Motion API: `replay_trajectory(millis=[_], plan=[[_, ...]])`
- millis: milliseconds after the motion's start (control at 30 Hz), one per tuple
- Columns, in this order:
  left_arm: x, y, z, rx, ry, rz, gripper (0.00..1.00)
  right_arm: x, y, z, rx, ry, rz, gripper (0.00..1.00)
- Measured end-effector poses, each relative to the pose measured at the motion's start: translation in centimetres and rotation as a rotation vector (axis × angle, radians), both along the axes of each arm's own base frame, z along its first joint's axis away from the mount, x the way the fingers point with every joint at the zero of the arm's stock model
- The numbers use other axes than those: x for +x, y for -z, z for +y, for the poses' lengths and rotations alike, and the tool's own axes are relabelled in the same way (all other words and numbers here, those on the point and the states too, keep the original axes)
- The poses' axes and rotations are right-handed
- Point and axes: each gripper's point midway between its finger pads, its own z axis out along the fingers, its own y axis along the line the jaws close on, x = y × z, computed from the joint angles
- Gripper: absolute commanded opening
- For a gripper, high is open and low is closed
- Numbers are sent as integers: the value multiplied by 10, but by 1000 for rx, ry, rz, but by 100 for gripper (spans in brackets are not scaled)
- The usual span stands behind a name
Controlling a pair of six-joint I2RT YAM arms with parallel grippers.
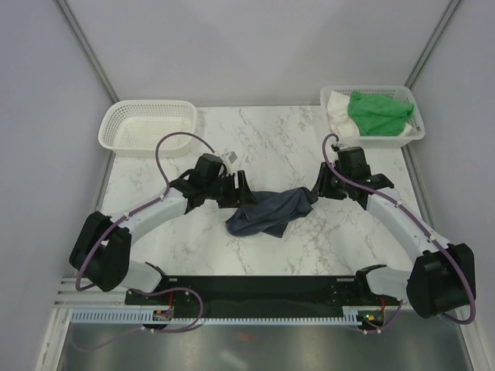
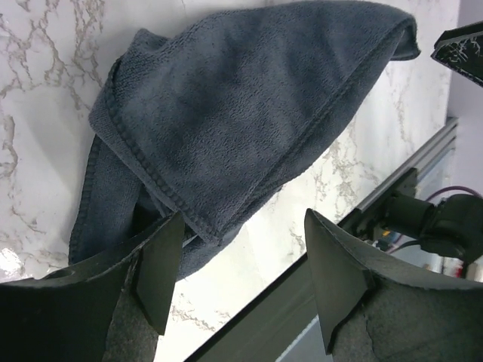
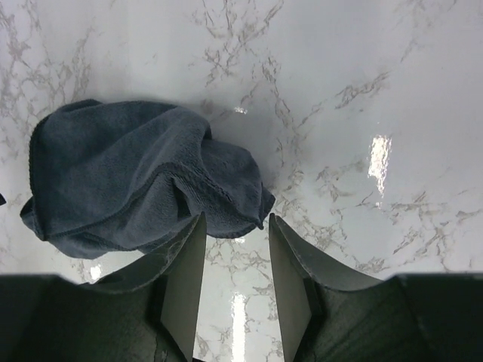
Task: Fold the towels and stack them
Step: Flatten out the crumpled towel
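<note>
Navy cloth and black fingers contrast in the overhead view, so both grippers' finger outlines can be made out there. In the same view the white towel point(image 1: 337, 107) is largely buried under the bright green towel point(image 1: 377, 113). Both sit in the white mesh basket point(image 1: 377, 141) at the far right corner, and only a crumpled white patch shows. The left wrist view cuts the navy towel's lower fold off behind the near finger, and I cannot tell whether cloth and finger touch.

The navy towel point(image 1: 267, 213) lies bunched at mid-table, stretched between the two arms. The left end effector point(image 1: 239, 188) sits at the towel's left end. Its wrist camera shows the fingers spread wide and released, with the towel's hemmed edge hanging just beyond their tips. The right end effector point(image 1: 320, 185) meets the towel's right end. Its fingers are also released, with a narrow gap of bare table between them and a towel corner just ahead of one tip.

White marble-patterned table point(image 1: 271, 139), glossy with light glare, carries a second mesh basket point(image 1: 145, 144) at the far left corner. Pale grey panels wall the space, with metal posts in the corners.
</note>
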Motion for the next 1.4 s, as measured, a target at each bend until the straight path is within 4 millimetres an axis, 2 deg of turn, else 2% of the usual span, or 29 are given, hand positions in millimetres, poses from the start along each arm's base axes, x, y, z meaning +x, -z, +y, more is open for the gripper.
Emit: replay_trajectory(millis=[133, 300, 600, 700, 767, 867, 900, 933, 1100, 1400], plan=[[-8, 5, -8, 62, 38, -44, 72, -12, 18, -2, -9, -15, 38, 47], [-8, 5, -8, 100, 54, -71, 69, -18, 25, -3, -12, -35, 19, 48], [-14, 17, -2, 227, 115, -141, 71, -11, 29, 1, -22, -102, -40, 42], [-11, 13, -1, 251, 167, -203, 70, -6, 30, 6, -9, -125, -51, 41], [-7, 5, -2, 264, 221, -264, 73, -5, 33, 9, 5, -139, -57, 40], [-5, -5, -7, 268, 331, -351, 72, -3, 40, 13, 17, -153, -58, 12], [-7, -8, -10, 258, 388, -379, 72, -3, 41, 13, 19, -155, -57, 6], [-10, -10, -12, 254, 454, -414, 65, -3, 42, 14, 19, -157, -60, 1], [-20, -3, -18, 245, 699, -535, 57, 1, 39, 15, 31, -148, -79, 0], [-24, 18, -16, 280, 973, -668, 57, 0, 41, 16, 37, -148, -75, 0]])
